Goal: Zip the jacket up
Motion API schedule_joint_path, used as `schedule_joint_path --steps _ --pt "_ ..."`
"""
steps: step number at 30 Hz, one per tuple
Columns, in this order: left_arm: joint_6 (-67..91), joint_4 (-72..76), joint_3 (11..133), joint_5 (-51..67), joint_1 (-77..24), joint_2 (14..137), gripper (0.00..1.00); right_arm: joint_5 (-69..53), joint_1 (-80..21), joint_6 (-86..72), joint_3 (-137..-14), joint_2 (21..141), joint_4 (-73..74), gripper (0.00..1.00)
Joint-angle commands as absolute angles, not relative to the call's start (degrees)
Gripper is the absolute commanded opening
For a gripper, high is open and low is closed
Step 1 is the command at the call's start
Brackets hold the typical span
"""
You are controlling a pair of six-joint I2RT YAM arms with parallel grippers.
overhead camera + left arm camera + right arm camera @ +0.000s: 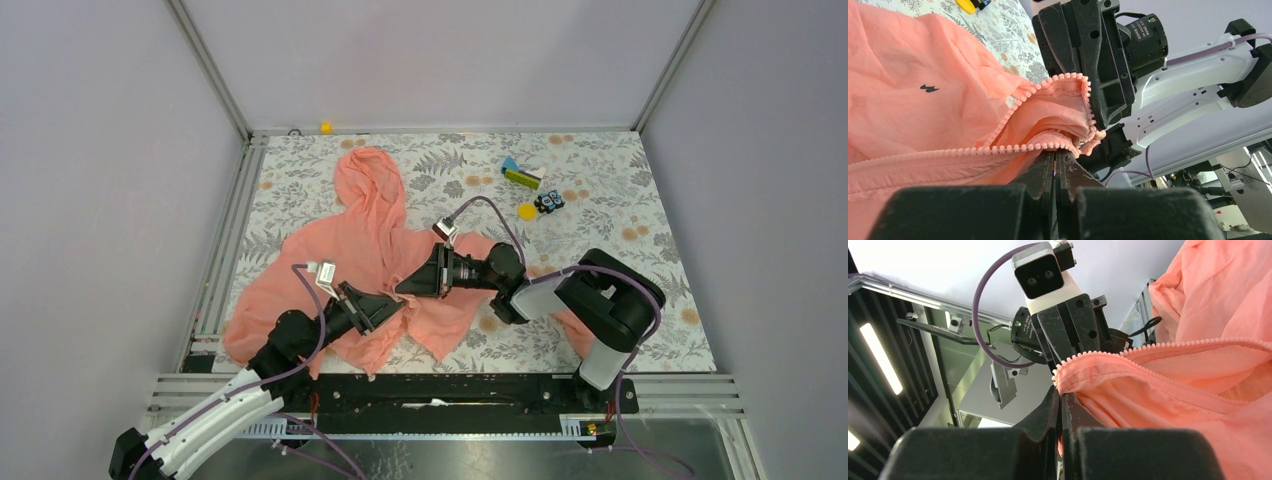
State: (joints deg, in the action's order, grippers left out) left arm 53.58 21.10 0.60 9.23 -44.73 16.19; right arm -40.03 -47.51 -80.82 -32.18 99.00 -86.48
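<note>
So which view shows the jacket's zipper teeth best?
Left wrist: the jacket's zipper teeth run close and sharp up to the shut left hand. Right wrist shows two rows; the top view is too distant.

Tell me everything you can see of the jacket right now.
The jacket is thin salmon-pink fabric, spread crumpled on the table, hood toward the far edge. Its zipper is open where held, teeth showing; a small dark mark sits on the chest. The left gripper and right gripper each pinch a zipper edge.

Left gripper (1055, 159), jaws pinching zipper edge (998, 148) of jacket (898, 120), dark mark (929, 88) on chest
</note>
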Motion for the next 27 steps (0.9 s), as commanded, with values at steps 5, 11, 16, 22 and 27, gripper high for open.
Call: schedule_joint_path --steps 5,11,16,22,27 --pt "54.6 18.2 -3.2 9.4 -44.6 17.3 0.00 -46.4 -47.5 -78.5 -30.7 101.0 -96.4 0.17" --pt "57.5 16.7 -2.1 11.1 -44.6 22.1 0.00 -47.7 -47.4 -76.6 -28.8 103.6 -95.9 0.30" --pt "59.0 15.6 -1.7 12.1 -44.6 25.2 0.00 -48.2 -46.7 -73.1 -27.0 104.7 -95.5 0.37" --pt "60.2 15.9 -2.3 13.2 -44.6 27.9 0.00 -48.6 -44.6 -67.9 -25.3 105.3 -91.1 0.47" --pt "60.5 16.8 -1.9 15.8 -44.7 31.8 0.00 -49.0 -44.3 -64.7 -24.9 106.0 -87.7 0.57"
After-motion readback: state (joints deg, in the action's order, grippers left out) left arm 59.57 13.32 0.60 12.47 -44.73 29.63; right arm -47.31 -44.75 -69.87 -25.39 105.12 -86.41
